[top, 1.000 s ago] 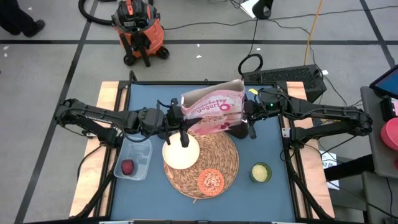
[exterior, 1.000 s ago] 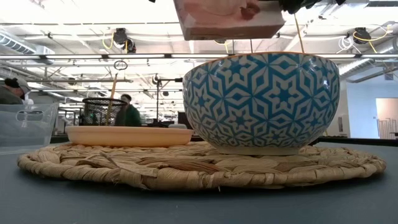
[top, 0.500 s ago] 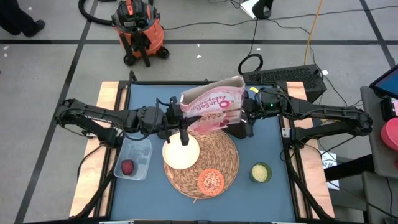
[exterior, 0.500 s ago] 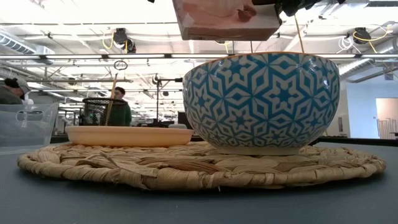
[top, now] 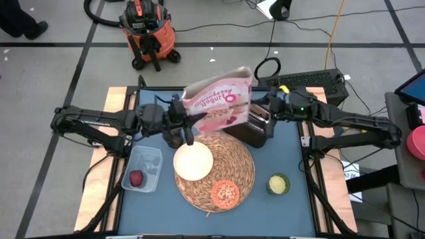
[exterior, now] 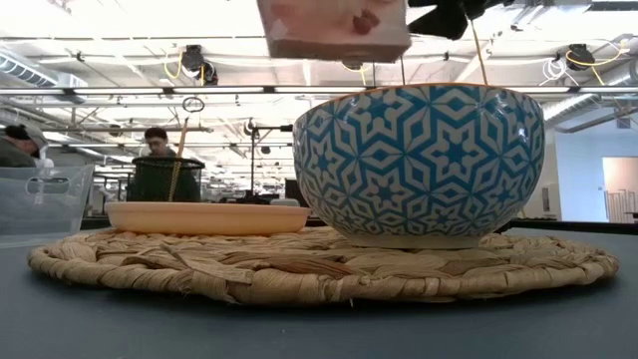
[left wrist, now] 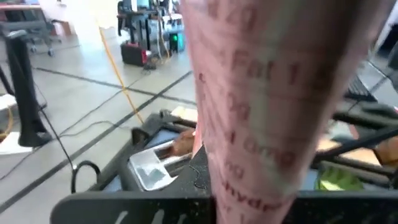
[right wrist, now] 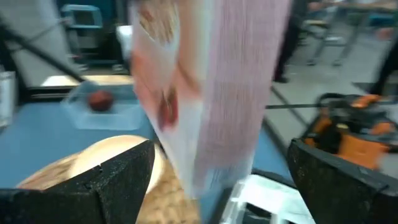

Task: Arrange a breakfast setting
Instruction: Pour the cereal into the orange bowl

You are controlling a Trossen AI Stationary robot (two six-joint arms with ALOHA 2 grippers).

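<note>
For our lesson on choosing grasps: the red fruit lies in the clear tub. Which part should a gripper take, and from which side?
Come straight down from above: the walls of the tub close off every side, but its top is open. Pinch across the middle of the fruit; it looks small and roundish, so probably any direction across works.

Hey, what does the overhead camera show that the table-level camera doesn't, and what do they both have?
Only the high view shows the green-yellow cup, the dark-red fruit in its clear tub, the dark cup, and both arms reaching the cereal box. Only the low view shows the bowl's blue star pattern and a person in the room behind. Both show the bowl, the orange dish, the woven placemat and the box held in the air.
</note>
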